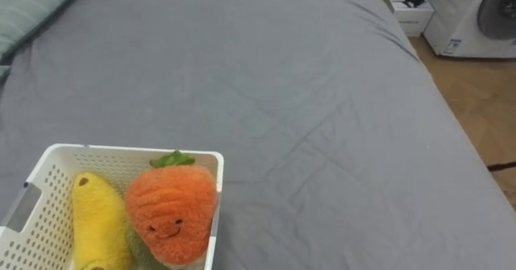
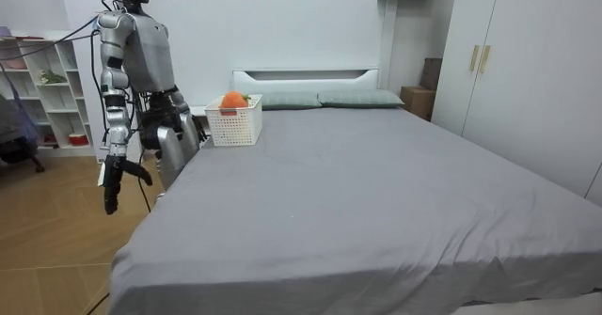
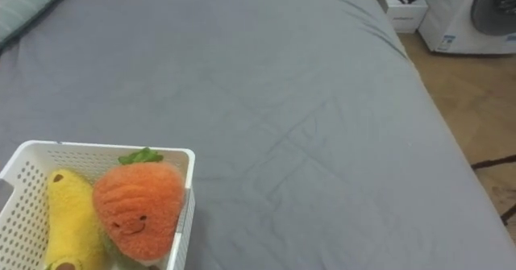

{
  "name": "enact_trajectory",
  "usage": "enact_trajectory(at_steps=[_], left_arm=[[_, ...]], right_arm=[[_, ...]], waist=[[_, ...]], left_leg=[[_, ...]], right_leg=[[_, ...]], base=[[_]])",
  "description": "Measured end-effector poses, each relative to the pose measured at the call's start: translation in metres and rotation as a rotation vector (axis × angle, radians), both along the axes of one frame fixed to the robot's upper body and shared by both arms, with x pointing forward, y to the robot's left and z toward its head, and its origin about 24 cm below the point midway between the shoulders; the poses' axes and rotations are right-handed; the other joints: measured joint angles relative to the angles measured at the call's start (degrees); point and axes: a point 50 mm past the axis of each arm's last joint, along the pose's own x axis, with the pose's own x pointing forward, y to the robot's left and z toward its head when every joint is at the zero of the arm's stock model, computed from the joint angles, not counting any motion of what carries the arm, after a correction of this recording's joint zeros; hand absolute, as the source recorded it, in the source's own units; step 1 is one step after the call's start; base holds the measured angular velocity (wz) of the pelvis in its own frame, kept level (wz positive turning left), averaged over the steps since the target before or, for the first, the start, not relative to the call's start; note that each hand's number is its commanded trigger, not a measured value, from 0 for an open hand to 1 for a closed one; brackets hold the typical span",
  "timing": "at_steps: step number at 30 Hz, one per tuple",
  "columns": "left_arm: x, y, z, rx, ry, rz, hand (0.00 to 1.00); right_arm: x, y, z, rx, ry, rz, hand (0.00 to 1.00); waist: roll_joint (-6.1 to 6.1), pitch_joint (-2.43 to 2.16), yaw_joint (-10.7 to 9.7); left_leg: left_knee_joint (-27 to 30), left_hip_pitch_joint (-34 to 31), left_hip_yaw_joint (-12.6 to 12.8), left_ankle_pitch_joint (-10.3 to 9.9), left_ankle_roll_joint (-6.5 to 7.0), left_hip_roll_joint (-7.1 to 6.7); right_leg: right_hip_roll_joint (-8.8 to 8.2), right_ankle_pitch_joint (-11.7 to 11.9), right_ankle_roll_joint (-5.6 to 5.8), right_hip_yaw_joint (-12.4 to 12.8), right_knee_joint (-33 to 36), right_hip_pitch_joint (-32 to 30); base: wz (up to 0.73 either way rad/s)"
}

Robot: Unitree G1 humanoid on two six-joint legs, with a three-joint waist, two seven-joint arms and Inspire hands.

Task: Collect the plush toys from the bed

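Note:
A white perforated basket (image 1: 137, 151) sits on the grey bed (image 1: 290, 93) at the near left, right below me. Inside it lie an orange plush carrot (image 1: 171, 209) with a smiling face and green leaves, and a yellow plush banana (image 1: 98, 222) to its left; something green is wedged beneath them. In the room view the basket (image 2: 233, 127) stands at the bed's edge beside me, with the carrot (image 2: 233, 100) poking above its rim. My right hand (image 2: 113, 179) hangs at my side over the floor, open, holding nothing. I stand beside the bed, near its head end.
A striped pillow (image 1: 32, 8) lies at the far left of the bed. Beyond the far right edge are a white nightstand (image 1: 409, 12) and a washing machine (image 1: 476, 16) on the wooden floor. A shelf unit (image 2: 42, 89) stands behind me.

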Motion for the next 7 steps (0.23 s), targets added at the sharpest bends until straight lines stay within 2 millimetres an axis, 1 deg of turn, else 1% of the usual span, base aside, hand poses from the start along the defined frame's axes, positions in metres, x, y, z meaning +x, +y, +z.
enact_trajectory(at_steps=[1,2,4,7], left_arm=[[0.0,-0.002,-0.001,-0.009,0.008,0.001,0.0],[0.001,-0.002,-0.001,-0.012,0.008,0.0,0.0],[0.002,-0.003,-0.002,-0.018,0.019,0.001,0.0],[0.006,-0.007,-0.003,-0.031,0.025,-0.021,0.0]], right_arm=[[0.002,0.003,-0.001,0.032,0.008,0.092,0.0],[0.004,0.005,-0.002,0.046,0.014,0.139,0.0],[0.008,0.009,-0.004,0.09,0.032,0.287,0.0],[0.016,0.012,-0.005,0.113,0.041,0.403,0.0]], waist=[[0.04,0.01,0.39],[0.04,0.01,0.56],[0.07,0.02,0.8],[0.39,0.09,1.44]], left_leg=[[-0.02,0.11,0.45,-0.13,-0.05,0.15],[-0.02,0.12,0.78,-0.17,-0.02,0.25],[0.01,0.29,1.27,-0.2,0.04,0.52],[0.0,0.4,1.31,-0.21,-0.01,0.59]], right_leg=[[0.21,0.02,-0.02,0.68,0.01,0.02],[0.31,0.03,-0.05,0.97,0.02,0.02],[0.51,0.16,-0.19,1.13,0.0,0.04],[0.58,0.15,-0.21,1.1,0.01,0.18]], base=[[-0.17],[-0.23],[-0.13],[0.0]])
